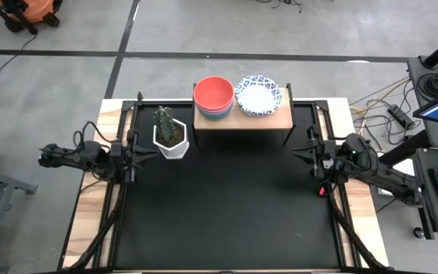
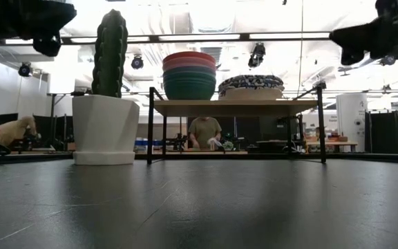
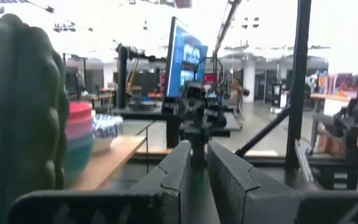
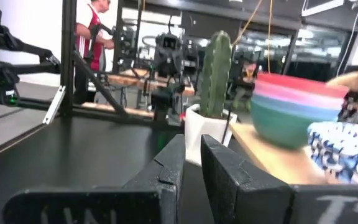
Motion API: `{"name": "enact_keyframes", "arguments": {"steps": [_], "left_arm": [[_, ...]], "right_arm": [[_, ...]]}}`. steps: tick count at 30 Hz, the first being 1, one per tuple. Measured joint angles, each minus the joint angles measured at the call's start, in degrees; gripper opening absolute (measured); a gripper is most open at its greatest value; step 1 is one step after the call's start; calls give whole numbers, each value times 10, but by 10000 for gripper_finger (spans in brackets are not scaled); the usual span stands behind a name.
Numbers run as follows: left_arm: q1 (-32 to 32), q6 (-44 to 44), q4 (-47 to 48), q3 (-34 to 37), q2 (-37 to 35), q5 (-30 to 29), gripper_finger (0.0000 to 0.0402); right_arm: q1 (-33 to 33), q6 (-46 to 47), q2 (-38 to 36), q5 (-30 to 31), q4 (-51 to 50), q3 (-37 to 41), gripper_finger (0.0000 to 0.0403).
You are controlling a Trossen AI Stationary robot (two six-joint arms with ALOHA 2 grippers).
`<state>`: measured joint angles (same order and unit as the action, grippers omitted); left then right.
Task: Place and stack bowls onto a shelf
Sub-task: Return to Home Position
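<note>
Table (image 1: 226, 228): black top, read here as a clock face in the high view, with 12 at the far edge.
Shelf (image 1: 242, 122): light-wood platform on thin black legs, standing at 12 o'clock along the far edge.
Plain bowls (image 1: 213, 93): one nested stack on the shelf's 9 o'clock end. Red is on top, pink under it and green at the bottom (a thin bluish rim shows between pink and green in the right wrist view).
Patterned bowls (image 1: 258, 97): blue-and-white, nested in one stack on the shelf just to the 3 o'clock side of the plain stack. The top bowl's white inside faces up; the number in the stack cannot be told.
Cactus pot (image 1: 170, 144): white, hexagonal, on the table at about 11 o'clock, just beside the shelf's 9 o'clock legs. It holds an upright green cactus (image 1: 166, 120).
Left gripper (image 3: 197, 149): above the table's edge at about 10 o'clock, pointing across toward 3. Its fingers are drawn together to a thin slit, with nothing between them.
Right gripper (image 4: 192, 142): above the opposite edge at about 2 o'clock, pointing toward 9. Its fingers are likewise drawn together and hold nothing.
Person (image 2: 204, 131): in the room beyond, seen under the shelf's platform in the low view.
</note>
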<state>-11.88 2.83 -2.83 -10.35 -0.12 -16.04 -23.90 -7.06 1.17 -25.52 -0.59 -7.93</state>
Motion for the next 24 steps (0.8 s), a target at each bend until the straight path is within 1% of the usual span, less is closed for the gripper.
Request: {"name": "enact_keyframes", "arguments": {"steps": [4,9,12,15,16,19,24], "left_arm": [[1,-10,13,11,11,-13,39],[1,-9,9,41,1,-14,39],[1,-3,14,71,1,6,39],[1,-7,-4,98,3,25,39],[1,-5,-6,98,9,36,39],[1,2,4,95,20,39,39],[1,45,11,93,41,28,39]], "right_arm": [[0,-19,-11,0,-12,14,43],[0,-30,-12,0,6,51,43],[0,-16,-7,-3,46,72,43],[1,-18,4,-36,53,72,43],[1,-18,5,-37,53,72,43],[0,-14,9,-30,46,72,43],[0,42,25,-30,46,72,43]]}}
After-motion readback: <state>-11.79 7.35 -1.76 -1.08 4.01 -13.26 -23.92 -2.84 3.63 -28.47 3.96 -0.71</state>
